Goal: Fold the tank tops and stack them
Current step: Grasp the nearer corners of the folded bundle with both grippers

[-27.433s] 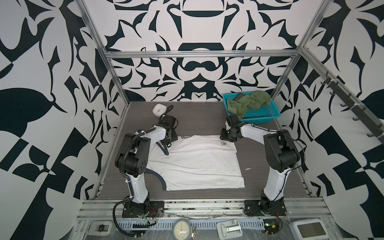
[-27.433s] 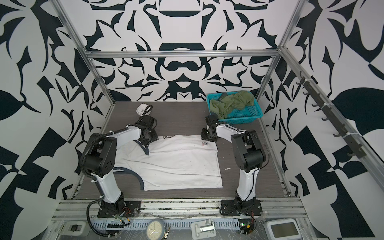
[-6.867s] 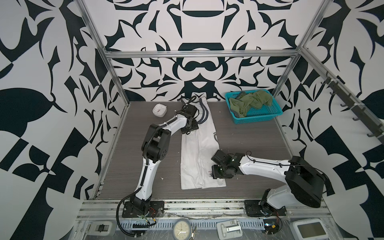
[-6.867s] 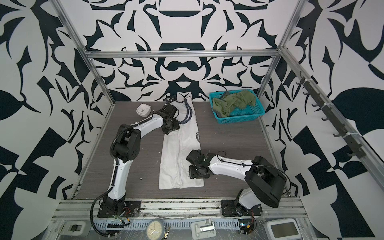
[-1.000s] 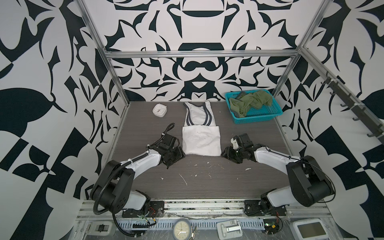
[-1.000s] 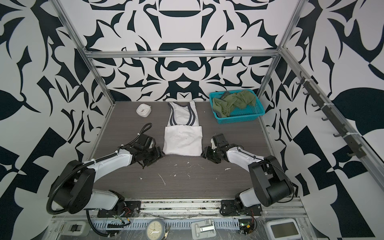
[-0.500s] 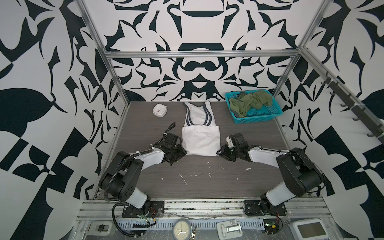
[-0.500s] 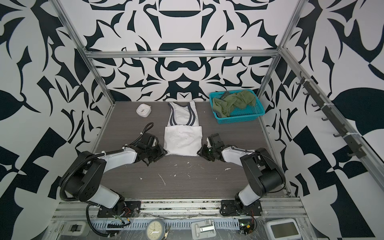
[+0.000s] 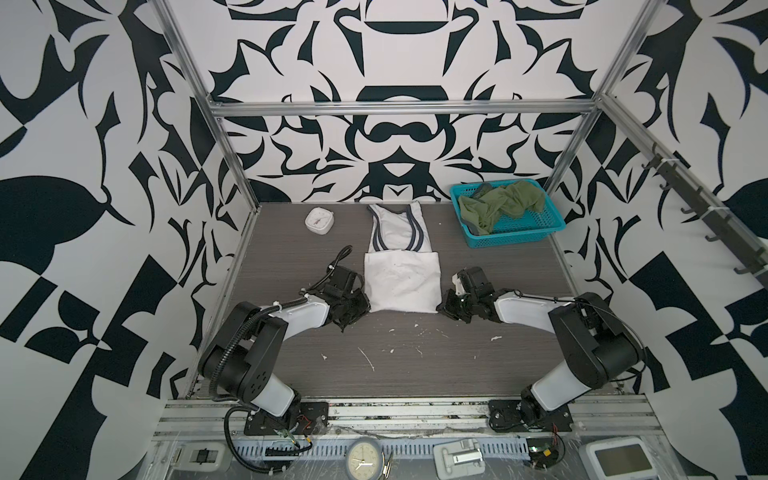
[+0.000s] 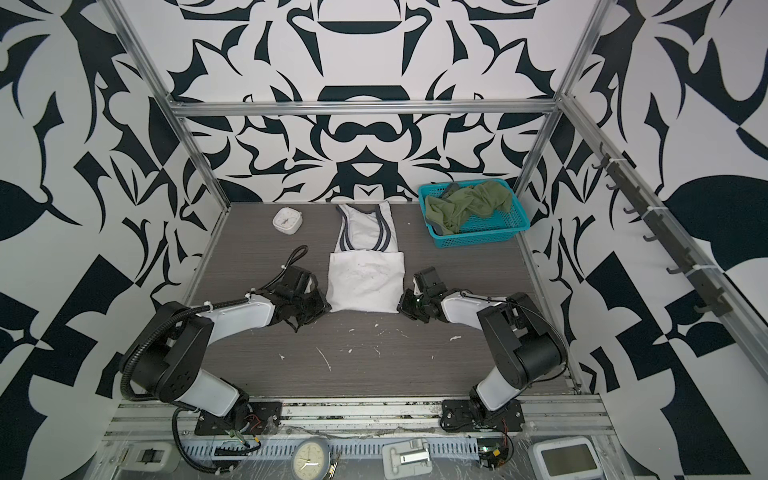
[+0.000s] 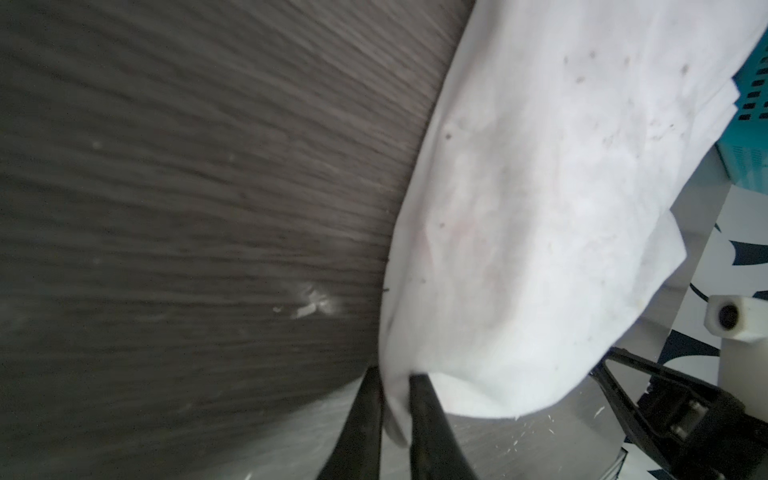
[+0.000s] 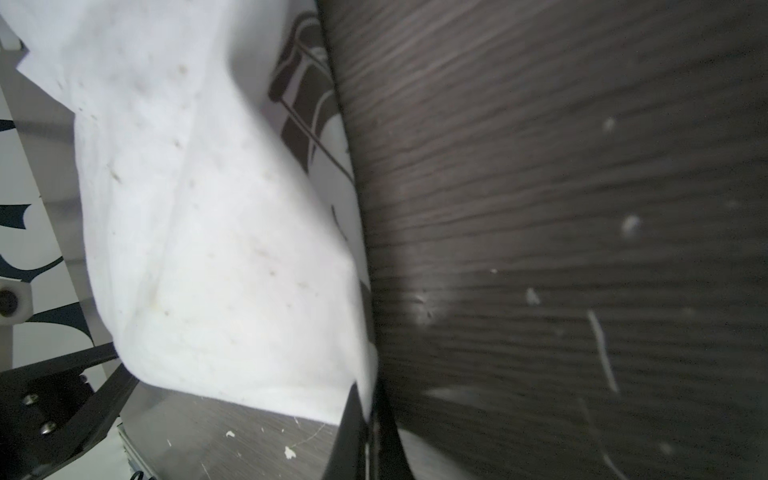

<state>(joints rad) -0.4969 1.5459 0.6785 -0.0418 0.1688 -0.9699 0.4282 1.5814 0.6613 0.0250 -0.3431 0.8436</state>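
The white tank top (image 9: 402,282) lies mid-table in both top views, its lower half folded up into a square and its navy-trimmed straps pointing to the back wall. My left gripper (image 9: 365,305) is at the square's near left corner. In the left wrist view the left gripper (image 11: 395,374) is closing on a pinch of the white tank top (image 11: 540,228). My right gripper (image 9: 441,307) is at the near right corner. In the right wrist view the right gripper (image 12: 368,386) is shut on the white tank top's (image 12: 208,249) edge. The olive green tank top (image 9: 503,203) lies crumpled in the basket.
A teal basket (image 9: 515,239) stands at the back right corner. A small white square clock (image 9: 319,220) sits at the back left. White flecks (image 9: 368,359) lie scattered on the dark wood table in front of the shirt. Metal frame posts bound the table.
Both grippers have moved inward to the near corners of the folded white tank top and have gone from open to shut or nearly shut on its cloth.
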